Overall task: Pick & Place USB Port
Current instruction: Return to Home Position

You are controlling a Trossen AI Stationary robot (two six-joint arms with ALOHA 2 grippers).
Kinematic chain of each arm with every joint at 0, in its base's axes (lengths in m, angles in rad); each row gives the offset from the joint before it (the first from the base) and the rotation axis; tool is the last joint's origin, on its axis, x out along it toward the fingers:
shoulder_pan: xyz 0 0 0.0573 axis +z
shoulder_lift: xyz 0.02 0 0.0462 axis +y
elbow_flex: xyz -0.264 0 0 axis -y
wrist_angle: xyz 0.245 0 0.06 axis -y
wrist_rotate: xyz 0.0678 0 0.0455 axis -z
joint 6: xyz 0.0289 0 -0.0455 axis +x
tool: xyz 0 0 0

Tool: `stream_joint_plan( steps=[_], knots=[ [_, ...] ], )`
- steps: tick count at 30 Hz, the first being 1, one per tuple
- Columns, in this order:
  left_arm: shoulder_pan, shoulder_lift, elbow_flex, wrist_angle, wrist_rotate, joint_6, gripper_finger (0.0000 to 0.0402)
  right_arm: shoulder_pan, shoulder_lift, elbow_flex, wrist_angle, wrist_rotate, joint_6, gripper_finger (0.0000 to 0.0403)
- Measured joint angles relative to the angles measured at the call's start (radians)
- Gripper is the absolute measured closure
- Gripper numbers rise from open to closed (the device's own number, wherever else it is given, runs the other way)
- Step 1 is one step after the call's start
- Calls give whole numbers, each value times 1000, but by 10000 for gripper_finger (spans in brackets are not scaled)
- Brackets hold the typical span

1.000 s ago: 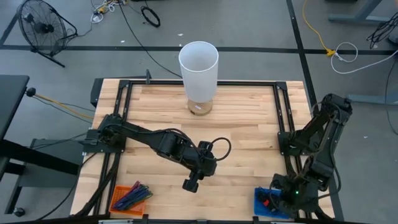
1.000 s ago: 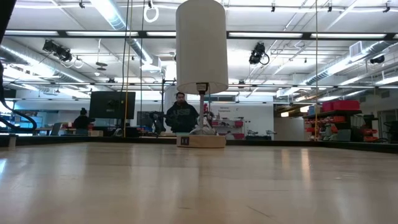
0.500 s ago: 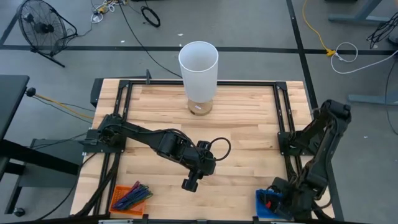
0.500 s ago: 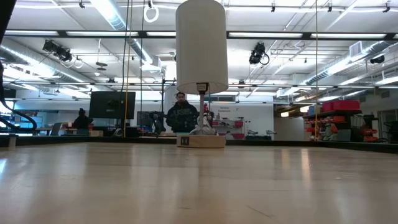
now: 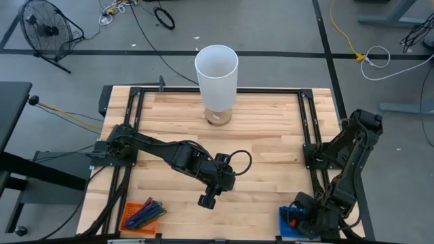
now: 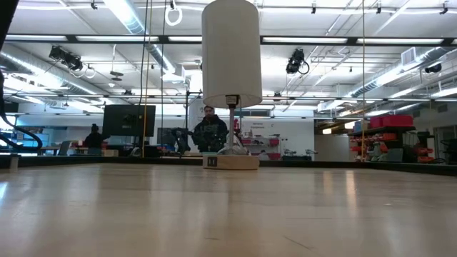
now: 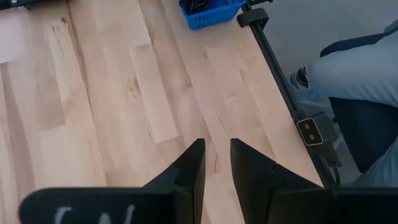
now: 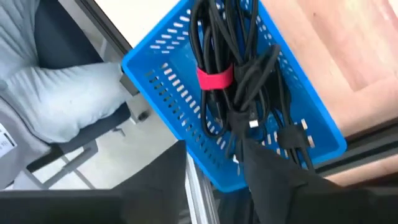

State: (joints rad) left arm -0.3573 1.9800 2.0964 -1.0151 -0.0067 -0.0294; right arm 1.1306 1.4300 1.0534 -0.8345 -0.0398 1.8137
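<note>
The left gripper (image 7: 216, 143) hangs over bare boards of the wooden table (image 7: 99, 93), its two dark fingers (image 7: 193, 163) a narrow gap apart with nothing between them. At the table's corner sits a blue bin (image 7: 208, 17) holding dark cables (image 7: 199, 5). A black rail (image 7: 273, 59) runs along the table's edge, carrying a small black box (image 7: 309, 131). Beyond that edge shows a person's grey-clad leg (image 7: 354, 62).

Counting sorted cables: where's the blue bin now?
High view: the blue bin sits at the table's bottom-right corner, under the right gripper, opposite the orange bin at bottom left.
</note>
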Motion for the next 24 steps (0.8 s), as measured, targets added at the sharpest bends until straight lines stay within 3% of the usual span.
stream_joint_plan(
  steps=[7, 10, 14, 18, 21, 24],
  knots=[
    [-1, 0, 0, -3, -47, 9, 324, -34, 0, 0, 0, 32, -86, 213],
    [0, 0, 0, -7, -87, 1, 324, -55, 0, 0, 23, 109, -184, 213],
    [0, -1, 0, -42, -92, 27, 324, -94, -1, 0, 102, 220, -375, 221],
    [8, -39, 0, -135, -151, 47, 324, -153, -1, 0, 166, 261, -617, 229],
    [21, -87, -1, -180, -180, 41, 324, -217, -1, 0, 157, 424, -733, 232],
    [31, -150, -23, -169, -183, 65, 324, -283, -1, 0, 94, 701, -830, 234]
  ],
)
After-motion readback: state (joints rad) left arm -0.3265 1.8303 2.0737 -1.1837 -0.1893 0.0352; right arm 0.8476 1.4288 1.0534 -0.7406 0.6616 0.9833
